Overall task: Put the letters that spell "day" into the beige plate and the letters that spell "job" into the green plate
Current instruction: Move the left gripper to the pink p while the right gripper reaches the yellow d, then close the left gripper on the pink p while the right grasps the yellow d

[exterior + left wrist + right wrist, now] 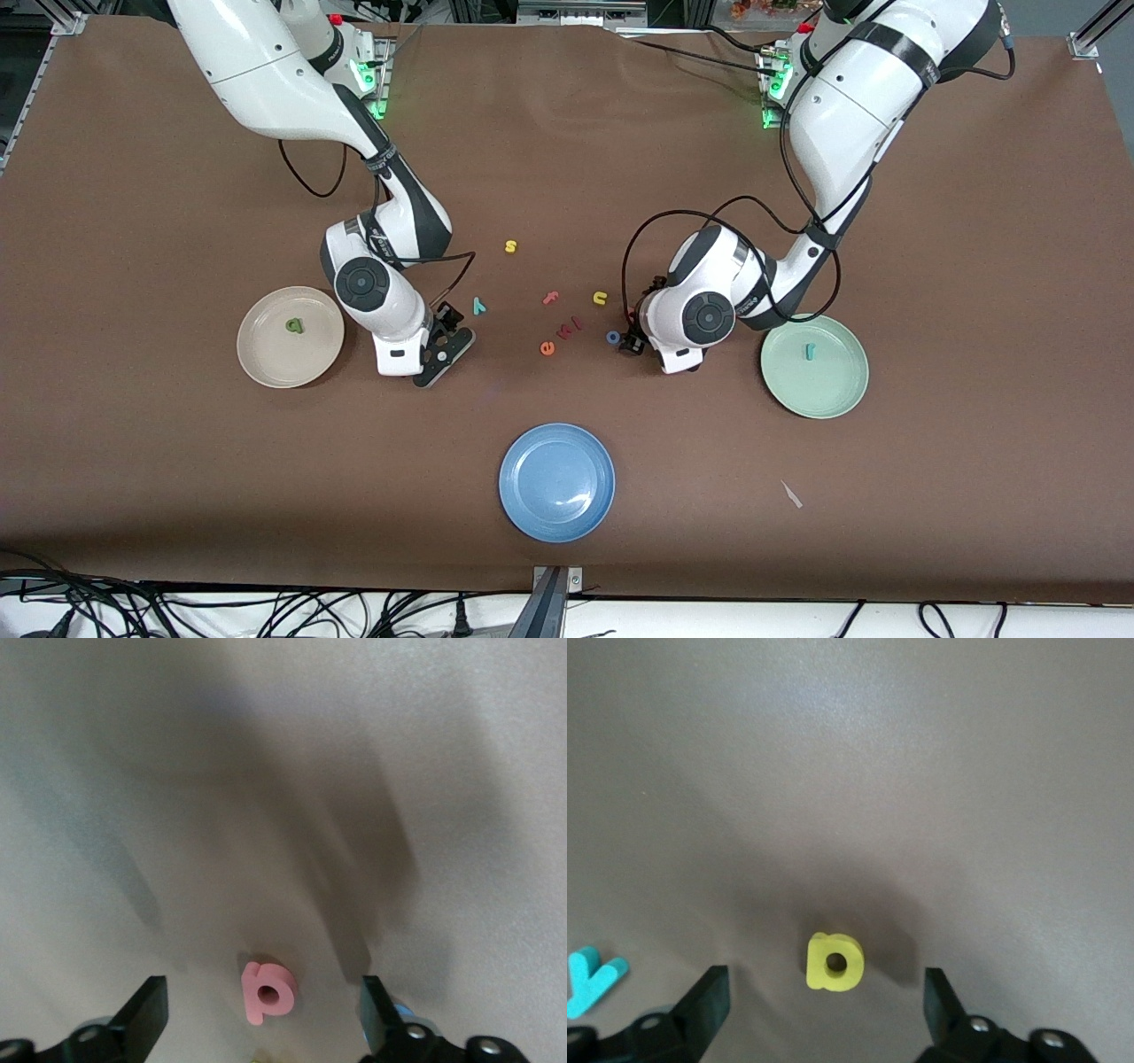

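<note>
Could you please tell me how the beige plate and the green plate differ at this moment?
1. The beige plate is cream; the green plate is pale mint.
2. The beige plate holds a green letter d; the green plate holds a teal j.
3. The beige plate lies toward the right arm's end of the table, the green plate toward the left arm's.
Both are round, shallow, alike in size, each holding one letter.

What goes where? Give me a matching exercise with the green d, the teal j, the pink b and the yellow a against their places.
Things:
1. green d
2. teal j
3. pink b
4. yellow a

Places:
A. on the table, under the open left gripper
B. in the beige plate
C. on the table, under the open right gripper
D. in the green plate

Pairs: 1-B, 2-D, 3-A, 4-C
</note>
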Motion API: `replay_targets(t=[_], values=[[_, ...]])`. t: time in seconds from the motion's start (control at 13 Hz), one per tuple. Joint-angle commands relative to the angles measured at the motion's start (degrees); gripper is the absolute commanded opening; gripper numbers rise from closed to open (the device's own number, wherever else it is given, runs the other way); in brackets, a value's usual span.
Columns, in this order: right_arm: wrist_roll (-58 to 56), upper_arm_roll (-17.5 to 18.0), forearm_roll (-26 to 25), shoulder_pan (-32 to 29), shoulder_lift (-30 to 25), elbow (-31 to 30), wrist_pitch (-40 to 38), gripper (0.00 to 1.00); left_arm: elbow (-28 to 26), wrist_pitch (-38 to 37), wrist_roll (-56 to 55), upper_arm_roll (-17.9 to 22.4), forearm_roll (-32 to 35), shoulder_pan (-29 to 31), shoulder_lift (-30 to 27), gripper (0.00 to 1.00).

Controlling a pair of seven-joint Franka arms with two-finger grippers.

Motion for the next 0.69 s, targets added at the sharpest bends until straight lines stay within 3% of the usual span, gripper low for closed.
replay_targets(t=[0.0, 0.23, 0.54, 0.62], values=[[-0.6, 0.1, -1.1, -0.1, 1.3, 1.3, 0.9, 0.92, 0.6, 0.4, -0.8, 0.4, -1.8, 0.0, 0.3, 0.78], [-0.6, 0.1, -1.2, 0.0, 1.4, 1.2, 1.3, 0.84, 0.6, 0.3, -0.8, 0.3, -1.8, -0.4, 0.1, 0.49], [-0.6, 0.1, -1.2, 0.1, 1.5, 1.2, 1.3, 0.75, 0.4, 0.4, -1.2, 0.2, -1.8, -0.2, 0.0, 0.46], [-0.7, 0.1, -1.3, 0.1, 1.6, 1.2, 1.3, 0.69, 0.4, 0.4, -1.2, 0.1, -1.8, 0.0, -0.1, 0.46]])
